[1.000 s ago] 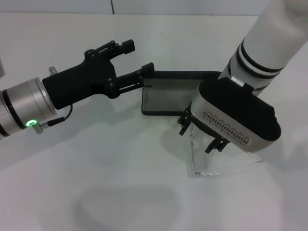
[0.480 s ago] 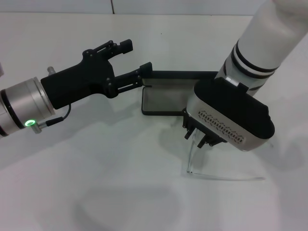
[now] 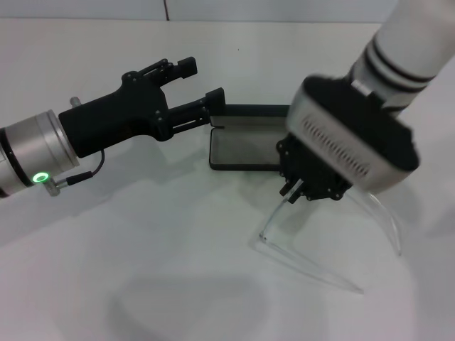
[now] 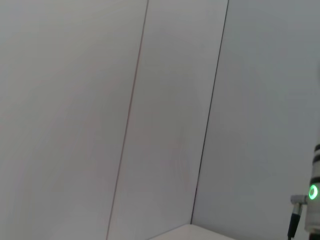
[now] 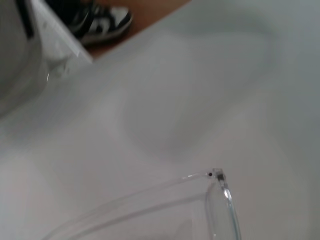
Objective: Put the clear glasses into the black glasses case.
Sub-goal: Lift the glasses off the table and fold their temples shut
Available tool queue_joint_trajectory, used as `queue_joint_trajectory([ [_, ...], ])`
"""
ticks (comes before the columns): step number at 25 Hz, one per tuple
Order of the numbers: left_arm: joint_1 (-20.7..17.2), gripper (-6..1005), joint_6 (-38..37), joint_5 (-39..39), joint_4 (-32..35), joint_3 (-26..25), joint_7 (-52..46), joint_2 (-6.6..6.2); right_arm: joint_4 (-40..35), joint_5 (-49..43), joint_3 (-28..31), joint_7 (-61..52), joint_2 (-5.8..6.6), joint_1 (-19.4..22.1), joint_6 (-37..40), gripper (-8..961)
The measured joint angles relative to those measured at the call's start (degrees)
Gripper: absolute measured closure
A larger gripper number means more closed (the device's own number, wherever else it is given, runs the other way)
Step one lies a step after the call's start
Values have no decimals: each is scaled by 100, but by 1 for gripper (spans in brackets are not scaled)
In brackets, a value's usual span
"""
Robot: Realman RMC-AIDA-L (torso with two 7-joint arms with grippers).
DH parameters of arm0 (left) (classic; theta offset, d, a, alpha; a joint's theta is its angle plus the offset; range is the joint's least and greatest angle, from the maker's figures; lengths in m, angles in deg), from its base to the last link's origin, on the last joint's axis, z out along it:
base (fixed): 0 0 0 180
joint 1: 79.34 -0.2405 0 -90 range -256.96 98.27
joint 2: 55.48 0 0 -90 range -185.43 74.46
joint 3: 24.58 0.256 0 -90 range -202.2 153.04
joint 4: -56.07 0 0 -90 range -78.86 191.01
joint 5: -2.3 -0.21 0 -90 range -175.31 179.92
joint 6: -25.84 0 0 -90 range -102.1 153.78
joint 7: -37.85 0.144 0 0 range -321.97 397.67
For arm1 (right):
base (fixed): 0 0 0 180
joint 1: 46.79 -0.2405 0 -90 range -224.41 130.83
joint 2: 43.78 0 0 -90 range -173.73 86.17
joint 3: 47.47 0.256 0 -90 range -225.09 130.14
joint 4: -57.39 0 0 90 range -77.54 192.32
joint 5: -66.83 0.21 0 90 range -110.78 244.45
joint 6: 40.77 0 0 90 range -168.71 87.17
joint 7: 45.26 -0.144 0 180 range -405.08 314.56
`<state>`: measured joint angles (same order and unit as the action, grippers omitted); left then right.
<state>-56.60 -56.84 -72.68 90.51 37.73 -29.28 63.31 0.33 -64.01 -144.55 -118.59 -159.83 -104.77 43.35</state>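
Observation:
The black glasses case [image 3: 245,148] lies open at mid-table, grey lining up, with its lid [image 3: 259,111] raised behind. In the head view my right gripper [image 3: 301,190] hangs just in front of the case's right half, shut on the clear glasses [image 3: 387,215]. They are tilted off the table, with one thin arm [image 3: 313,267] trailing toward me. The right wrist view shows a glasses hinge [image 5: 215,175] and the lens edge above the white table. My left gripper [image 3: 205,82] is open at the case's left end, one fingertip [image 3: 216,98] high above the lid's corner.
The white table [image 3: 142,270] runs all around the case. Its edge [image 5: 75,47], with brown floor and a shoe [image 5: 102,20] beyond, appears in the right wrist view. The left wrist view holds mostly grey wall panels [image 4: 150,125].
My right gripper has closed on the glasses, turned at the wrist and raised them, so the frame swung from flat on the table to tilted. The left arm has barely shifted.

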Motion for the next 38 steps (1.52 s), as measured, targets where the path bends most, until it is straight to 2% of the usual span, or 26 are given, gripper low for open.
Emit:
queue_joint_trajectory([
  [3, -12, 189, -124, 20, 2, -19, -30, -28, -208, 28, 771, 66, 14, 227, 412, 879],
  [6, -23, 191, -393, 43, 3, -95, 33, -44, -464, 140, 1523, 199, 21, 621, 595, 886],
  [10, -2, 193, -692, 55, 2, -203, 190, -82, -505, 1031, 2443, 283, 12, 1227, 391, 890],
  [14, 100, 195, -779, 67, 2, -281, 303, -159, -192, 2398, 2687, 366, 13, 1896, -338, 890],
  [18, 265, 196, -878, 70, -36, -441, 378, -222, 321, 3642, 2734, 606, 9, 2403, -673, 890],
  [22, 454, 197, -917, 67, -103, -521, 459, -248, 1046, 4502, 3006, 697, 48, 2448, -726, 890],
  [26, 665, 197, -1032, 25, -94, -485, 461, -253, 1634, 4691, 3320, 489, 71, 2309, -535, 891],
  [30, 813, 196, -1046, 15, -104, -467, 462, -247, 1876, 4649, 3366, -377, 201, 2141, -439, 891],
  [35, 993, 196, -1003, -34, -117, -466, 468, -214, 2129, 4294, 3252, -1310, 502, 1799, -52, 891],
  [38, 1079, 197, -981, -64, -122, -466, 488, -207, 2229, 3915, 3256, -1688, 552, 1615, 18, 891],
])
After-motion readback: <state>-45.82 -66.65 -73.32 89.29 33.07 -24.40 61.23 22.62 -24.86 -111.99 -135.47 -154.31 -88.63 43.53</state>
